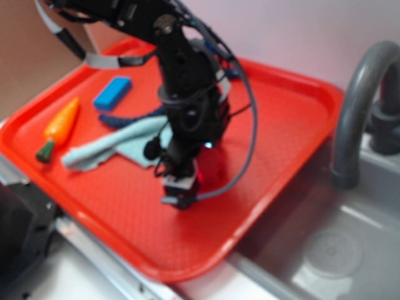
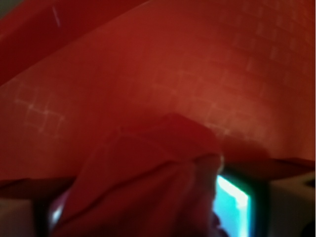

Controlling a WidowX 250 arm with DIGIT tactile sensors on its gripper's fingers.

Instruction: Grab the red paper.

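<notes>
Seemingly, fingers (image 1: 182,187) clasp one red paper (image 2: 148,182) on one tray (image 1: 281,125)

The tray (image 1: 281,125) lay left of the sink (image 1: 350,250) and faucet (image 1: 359,106). On it, a carrot (image 1: 59,128) lay leftmost, a block (image 1: 112,92) behind it and a cloth (image 1: 115,147) to its right. The paper (image 1: 211,165) sat right of the cloth, beside the tool (image 1: 180,194).

Pale wall (image 1: 300,31) behind; grey sink (image 1: 331,250), curved faucet (image 1: 356,106) right.
</notes>
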